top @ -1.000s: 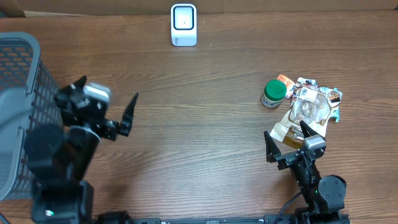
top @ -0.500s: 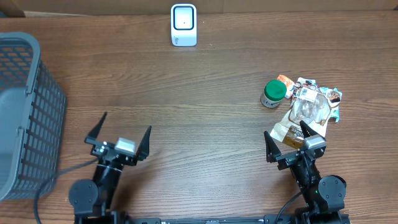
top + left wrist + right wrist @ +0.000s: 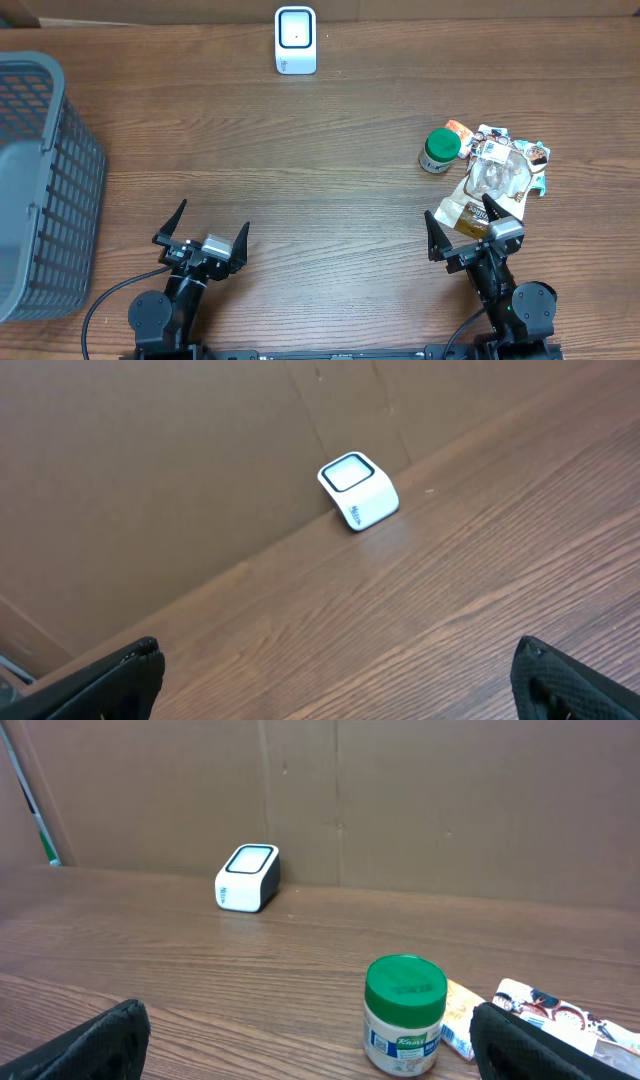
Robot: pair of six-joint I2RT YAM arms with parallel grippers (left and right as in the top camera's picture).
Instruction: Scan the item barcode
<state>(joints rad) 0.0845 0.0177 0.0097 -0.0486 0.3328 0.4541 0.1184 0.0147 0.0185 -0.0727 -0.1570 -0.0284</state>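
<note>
A white barcode scanner [image 3: 295, 40] stands at the table's far edge, also in the left wrist view [image 3: 358, 490] and the right wrist view [image 3: 247, 877]. A green-lidded jar [image 3: 439, 150] stands upright at the right, beside a pile of snack packets [image 3: 497, 172]. In the right wrist view the jar [image 3: 404, 1015] is just ahead of my right gripper [image 3: 308, 1012], which is open and empty. That right gripper [image 3: 458, 206] is held well above the table near the front edge, by the packets. My left gripper [image 3: 215, 214] is open and empty at the front left, facing the scanner.
A grey mesh basket [image 3: 40, 180] stands at the left edge of the table. A brown cardboard wall [image 3: 400, 800] runs behind the scanner. Bare wood lies between the two arms.
The left arm came down from beside the basket to a pose at the front edge, its open gripper now facing the scanner. The right arm has not moved.
</note>
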